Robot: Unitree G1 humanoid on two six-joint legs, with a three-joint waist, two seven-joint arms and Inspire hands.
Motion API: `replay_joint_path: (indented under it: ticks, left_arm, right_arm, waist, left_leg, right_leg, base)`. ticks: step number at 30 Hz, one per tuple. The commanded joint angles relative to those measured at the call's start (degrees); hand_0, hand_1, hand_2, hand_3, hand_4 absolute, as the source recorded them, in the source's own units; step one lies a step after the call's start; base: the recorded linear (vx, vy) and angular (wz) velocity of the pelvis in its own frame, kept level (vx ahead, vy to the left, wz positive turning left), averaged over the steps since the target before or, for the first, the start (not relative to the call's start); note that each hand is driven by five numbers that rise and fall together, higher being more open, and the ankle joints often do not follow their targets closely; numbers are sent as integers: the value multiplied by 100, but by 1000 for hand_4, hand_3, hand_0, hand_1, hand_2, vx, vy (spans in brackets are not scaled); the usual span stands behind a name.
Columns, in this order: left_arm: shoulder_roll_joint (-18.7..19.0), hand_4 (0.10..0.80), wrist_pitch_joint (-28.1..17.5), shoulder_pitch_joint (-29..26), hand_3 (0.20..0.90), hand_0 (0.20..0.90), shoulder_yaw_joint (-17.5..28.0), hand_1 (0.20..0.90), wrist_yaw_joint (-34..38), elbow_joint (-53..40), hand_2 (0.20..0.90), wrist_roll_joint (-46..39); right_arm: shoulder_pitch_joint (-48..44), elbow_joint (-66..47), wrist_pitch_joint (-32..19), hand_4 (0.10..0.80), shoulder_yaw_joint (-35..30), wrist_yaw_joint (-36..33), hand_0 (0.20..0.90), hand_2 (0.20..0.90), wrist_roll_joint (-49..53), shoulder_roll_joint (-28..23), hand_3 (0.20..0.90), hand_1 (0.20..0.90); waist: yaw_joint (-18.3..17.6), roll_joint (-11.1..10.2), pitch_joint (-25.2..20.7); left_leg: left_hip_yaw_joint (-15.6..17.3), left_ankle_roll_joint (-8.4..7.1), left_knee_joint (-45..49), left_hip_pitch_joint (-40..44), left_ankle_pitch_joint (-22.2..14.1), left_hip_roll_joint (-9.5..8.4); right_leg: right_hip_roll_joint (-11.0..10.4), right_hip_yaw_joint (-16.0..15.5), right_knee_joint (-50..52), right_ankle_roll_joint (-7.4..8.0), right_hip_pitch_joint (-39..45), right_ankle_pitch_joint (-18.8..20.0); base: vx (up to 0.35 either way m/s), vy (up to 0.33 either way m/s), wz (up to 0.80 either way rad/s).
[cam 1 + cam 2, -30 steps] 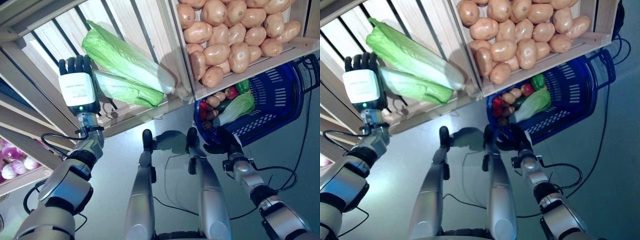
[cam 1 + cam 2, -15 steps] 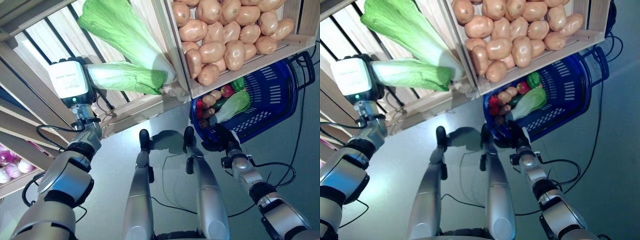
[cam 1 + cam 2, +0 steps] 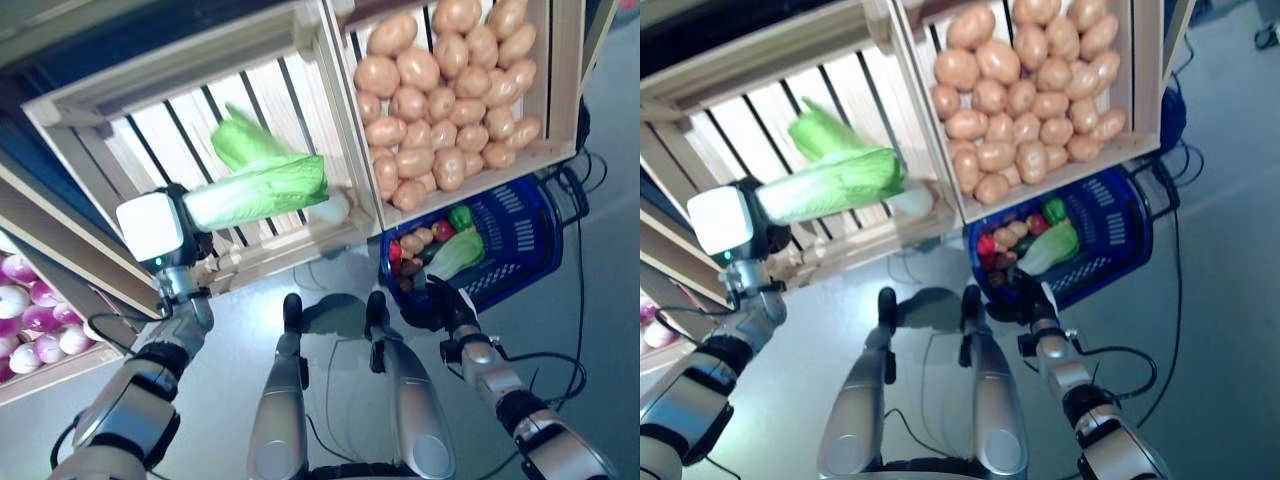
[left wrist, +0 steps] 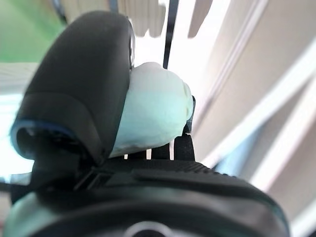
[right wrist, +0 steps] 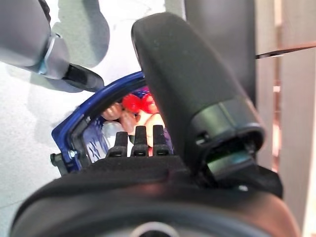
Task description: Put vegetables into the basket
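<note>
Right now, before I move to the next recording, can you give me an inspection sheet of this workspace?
Surface: grey floor, nothing but cables lying loose on it.
Job's things: cabbage held in front of the slatted crate; a second cabbage lies in it. Blue basket holds vegetables.
Clutter: nothing seen.
Hands: left robot hand shut on the cabbage; right robot hand at the basket's rim, grip unclear.
Cables: black ones on the floor beside and behind the basket.
Surroundings: potato crate, onions in a lower crate.

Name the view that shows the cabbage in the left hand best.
The left eye view: the whole cabbage shows, held by the left hand before the slatted crate. The right eye view matches; the left wrist view shows only the cabbage's white base in the grip; the right wrist view, nothing.
</note>
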Motion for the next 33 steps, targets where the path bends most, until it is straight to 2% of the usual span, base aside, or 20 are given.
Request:
replay_joint_path:
  ticks: [1, 3, 5, 7, 8, 13, 15, 17, 21, 24, 28, 33]
  left_arm:
    - [-129, 400, -402, 500, 300, 300, 481, 300, 443, -1022, 300, 334]
    - [-165, 400, -643, 946, 300, 300, 625, 300, 173, -1506, 300, 210]
    - [-228, 400, -935, 1515, 300, 300, 813, 300, -211, -2172, 300, 135]
    - [-308, 400, -1298, 1991, 300, 300, 1032, 300, -732, -2704, 300, 6]
    - [-366, 400, -1569, 2305, 300, 300, 1166, 300, -1297, -3058, 300, -286]
    - [-546, 400, -1778, 2871, 300, 300, 1218, 300, -2423, -3703, 300, -997]
    - [-587, 400, -1775, 2994, 300, 300, 1144, 300, -2999, -3915, 300, -1419]
    - [-608, 400, -1761, 3010, 300, 300, 1066, 300, -3227, -3987, 300, -1586]
    - [-677, 400, -1744, 2857, 300, 300, 693, 300, -4256, -4151, 300, -2460]
    - [-677, 400, -1759, 2818, 300, 300, 466, 300, -4827, -4372, 300, -2968]
    - [-683, 400, -1717, 2699, 300, 300, 182, 300, -5120, -4527, 300, -3313]
    - [-684, 400, -1676, 2638, 300, 300, -51, 300, -5620, -4741, 300, -3393]
  right_arm:
    - [753, -778, -693, 800, -550, 32, 900, 900, 216, -350, 900, 900]
    - [1014, -1138, -841, 800, -744, 141, 900, 900, 429, -311, 900, 900]
    - [1326, -1791, -684, 800, -980, 221, 900, 900, 575, -243, 900, 900]
    - [1633, -2383, -663, 800, -1264, 658, 900, 900, 856, -100, 900, 900]
    - [1899, -2857, -704, 800, -1443, 1019, 900, 900, 1092, -2, 900, 900]
    - [2405, -4106, -384, 800, -1778, 1869, 900, 900, 1992, 115, 900, 900]
    - [2533, -4676, -372, 800, -1752, 2180, 900, 900, 2218, 124, 900, 900]
    - [2557, -4897, -355, 800, -1702, 2337, 900, 900, 2316, 96, 900, 900]
    - [2374, -5406, -244, 800, -1384, 2883, 900, 900, 2689, 8, 900, 900]
    - [2207, -5725, -96, 800, -1160, 2944, 900, 900, 2949, -55, 900, 900]
    - [1955, -5819, 12, 800, -916, 2843, 900, 900, 3029, -96, 900, 900]
    - [1861, -5842, -38, 800, -645, 2611, 900, 900, 2853, -34, 900, 900]
  waist:
    - [167, 298, -520]
    - [184, 318, -660]
    - [200, 331, -834]
    - [210, 345, -1022]
    - [210, 337, -1197]
    - [145, 272, -1618]
    - [104, 254, -1800]
    - [86, 253, -1888]
    - [46, 239, -2100]
    - [27, 218, -2211]
    - [32, 212, -2296]
    - [54, 181, -2378]
  left_leg:
    - [-176, -9, 118, -175, -125, -312]
    - [-215, -2, 3, 14, -136, -306]
    - [-279, 0, -158, 285, -148, -308]
    - [-323, 9, -334, 546, -134, -309]
    - [-343, 17, -495, 756, -115, -302]
    - [-293, 87, -705, 1220, -181, -285]
    - [-237, 125, -759, 1376, -217, -272]
    - [-199, 145, -804, 1475, -233, -264]
    - [-91, 201, -841, 1724, -344, -268]
    - [-16, 234, -869, 1849, -404, -260]
    - [103, 264, -884, 1997, -461, -233]
    - [120, 295, -911, 2151, -548, -229]
  right_leg:
    - [-27, -387, -571, 34, 824, -40]
    - [-52, -412, -687, 68, 1036, -7]
    - [-64, -431, -849, 82, 1345, 14]
    - [-68, -450, -1014, 100, 1625, 51]
    - [-66, -461, -1176, 130, 1842, 100]
    - [-43, -399, -1430, 189, 2240, 170]
    - [-32, -346, -1455, 215, 2332, 175]
    - [-25, -308, -1483, 228, 2391, 184]
    - [-16, -195, -1606, 268, 2565, 228]
    - [9, -87, -1703, 283, 2646, 271]
    - [18, -9, -1763, 290, 2764, 290]
    - [27, 7, -1788, 294, 2885, 254]
  base:
    - [128, -10, 7]
    - [115, -21, 7]
    - [137, -16, 13]
    - [180, -7, 11]
    - [217, -14, 9]
    - [148, -8, 10]
    - [156, 8, -2]
    - [118, 12, -3]
    - [110, 2, -15]
    - [79, 1, -8]
    - [59, -4, -12]
    - [55, -11, -5]
